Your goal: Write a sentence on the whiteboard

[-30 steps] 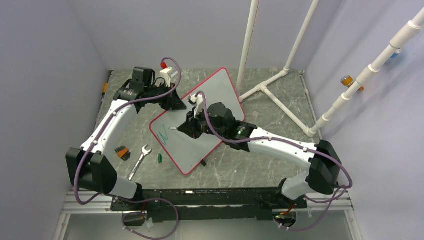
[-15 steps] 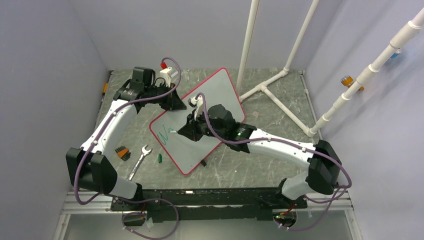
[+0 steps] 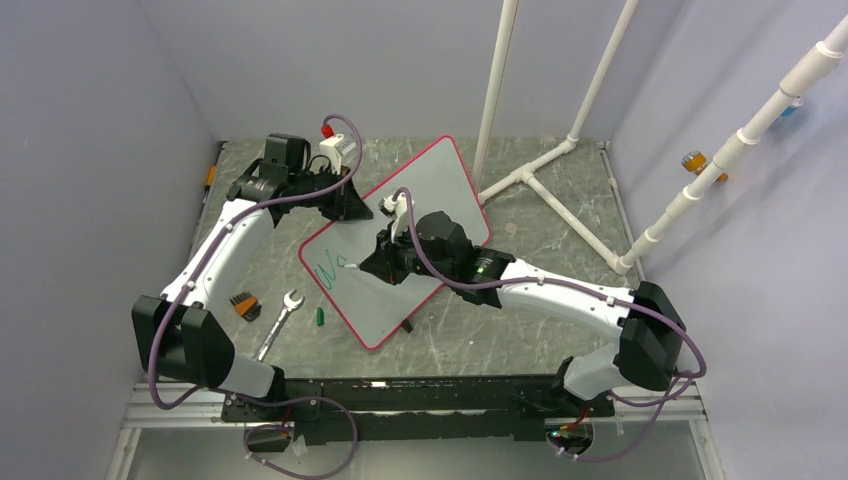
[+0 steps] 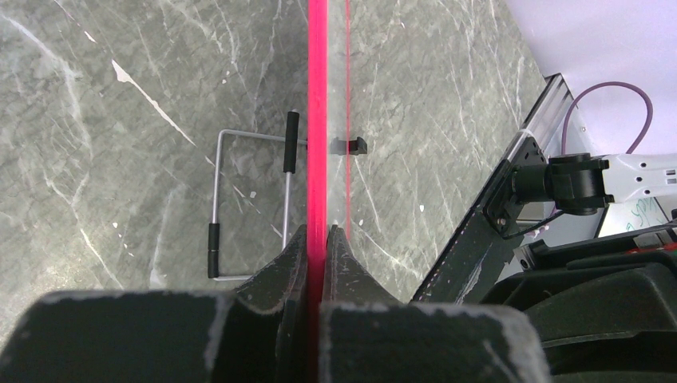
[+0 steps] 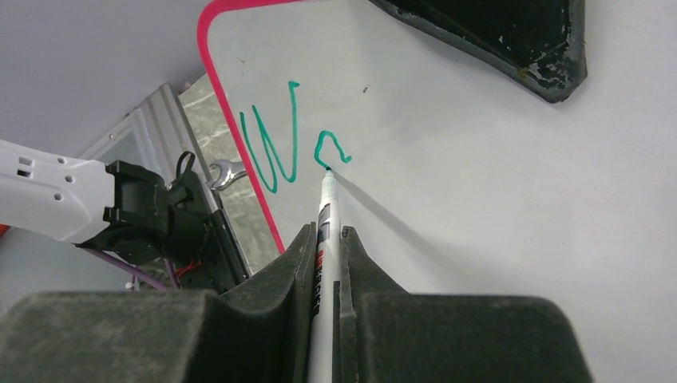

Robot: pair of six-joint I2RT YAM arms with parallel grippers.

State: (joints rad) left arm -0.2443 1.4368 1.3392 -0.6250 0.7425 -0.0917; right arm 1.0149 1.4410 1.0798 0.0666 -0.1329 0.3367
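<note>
Change: lettering (image 5: 275, 152) growing since prev. sec; 2nd letter forming, sentence barely starting.
R pincer (image 5: 326, 233): pinching marker (image 5: 326, 209).
L pincer (image 4: 318, 233): clamping whiteboard rim (image 4: 318, 120).

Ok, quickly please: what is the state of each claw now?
Left claw: closed on the edge of the whiteboard.
Right claw: closed on a marker.

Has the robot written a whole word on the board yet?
No, the whiteboard shows only a green W and one unfinished letter at the marker tip.
</note>
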